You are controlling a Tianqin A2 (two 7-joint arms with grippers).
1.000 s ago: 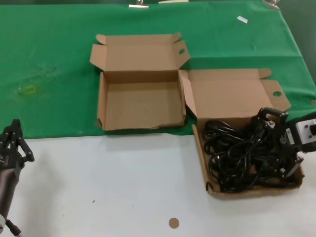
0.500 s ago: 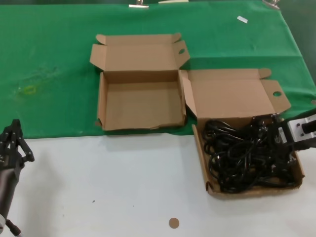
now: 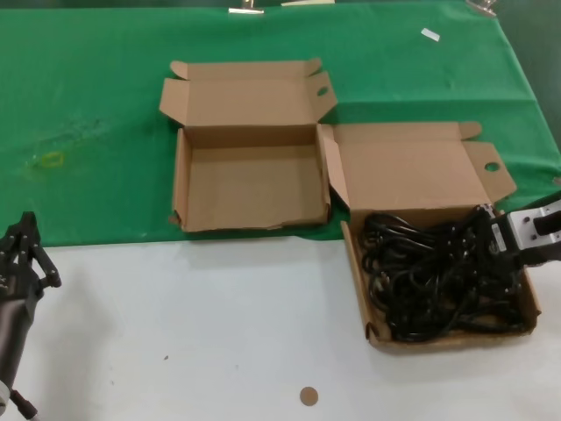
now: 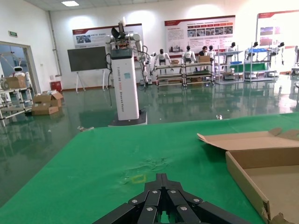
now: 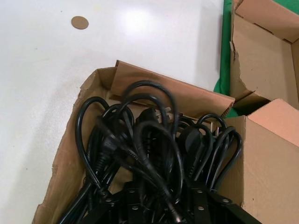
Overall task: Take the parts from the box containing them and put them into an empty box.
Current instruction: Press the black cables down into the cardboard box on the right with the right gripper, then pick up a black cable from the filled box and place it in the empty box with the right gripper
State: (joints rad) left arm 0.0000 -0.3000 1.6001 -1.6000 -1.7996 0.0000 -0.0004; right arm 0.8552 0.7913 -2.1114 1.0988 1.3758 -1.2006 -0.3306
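Observation:
The black power cables [image 3: 425, 272] lie in a tangled heap in the right cardboard box [image 3: 447, 340], whose lid stands open behind. My right gripper [image 3: 484, 254] is lowered into the heap at the box's right side, fingers open with cables between them. In the right wrist view the cables [image 5: 149, 135] fill the box [image 5: 70, 158] and bury the fingertips of the gripper [image 5: 163, 205]. The empty box [image 3: 250, 189] stands open to the left on the green cloth; it also shows in the left wrist view [image 4: 266, 168]. My left gripper [image 3: 24, 250] is shut and parked at the front left.
A green cloth [image 3: 88, 88] covers the far half of the table; the near half is white [image 3: 175, 333]. A small brown disc [image 3: 308, 396] lies on the white part. A yellow mark [image 3: 51, 160] is on the cloth at left.
My right gripper has sunk from above the cables down into the heap at the box's right side. The left arm has not moved.

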